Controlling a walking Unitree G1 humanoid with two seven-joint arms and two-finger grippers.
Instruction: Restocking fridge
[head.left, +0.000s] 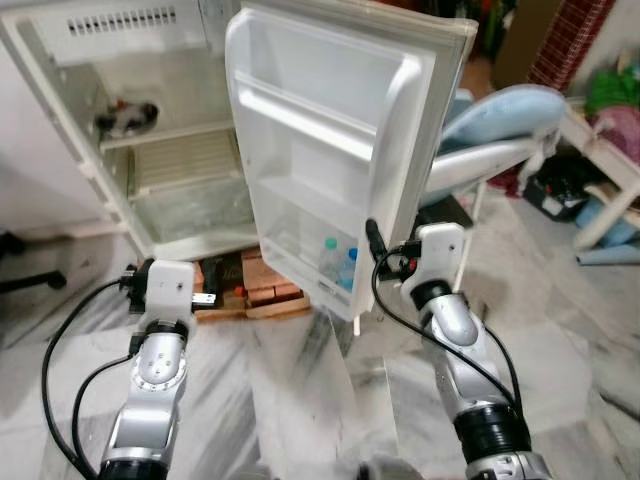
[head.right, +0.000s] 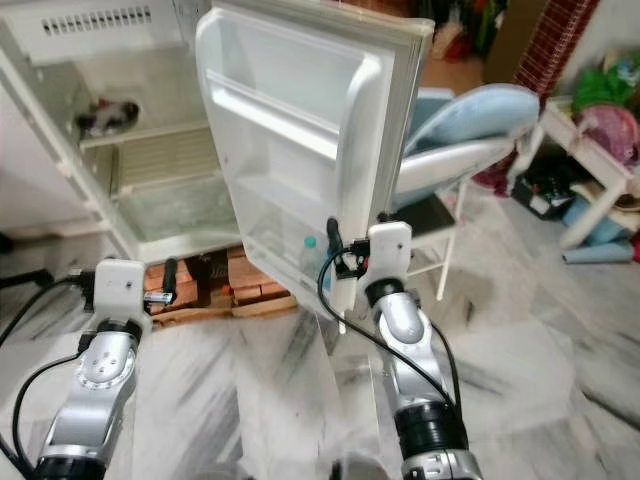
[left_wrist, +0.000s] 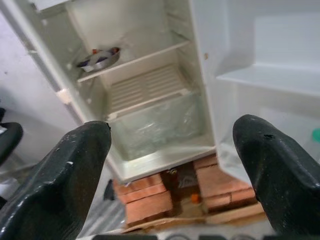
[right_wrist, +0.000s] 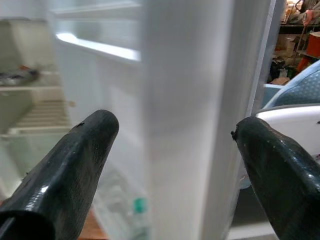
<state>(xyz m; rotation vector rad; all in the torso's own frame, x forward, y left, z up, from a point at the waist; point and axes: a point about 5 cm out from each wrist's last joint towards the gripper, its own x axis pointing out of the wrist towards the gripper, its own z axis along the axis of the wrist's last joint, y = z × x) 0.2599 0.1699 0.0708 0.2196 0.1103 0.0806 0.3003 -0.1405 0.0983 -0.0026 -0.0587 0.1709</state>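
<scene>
The white fridge (head.left: 170, 190) stands open, and its door (head.left: 330, 130) swings out toward me. Two water bottles (head.left: 338, 262) with teal and blue caps sit in the door's bottom shelf. A silver bowl (head.left: 128, 115) rests on an inner shelf. My right gripper (right_wrist: 175, 145) is open at the door's free edge, which stands between the two fingers (head.left: 374, 240) without being clamped. Low in front of the fridge base, my left gripper (left_wrist: 175, 165) is open and holds nothing.
The fridge stands on red bricks (head.left: 270, 285) and a board. A folding chair with a light blue cushion (head.left: 500, 115) is right behind the door. A white bench (head.left: 600, 150) with clutter lies at the far right. A black chair base (head.left: 25, 272) is at the left.
</scene>
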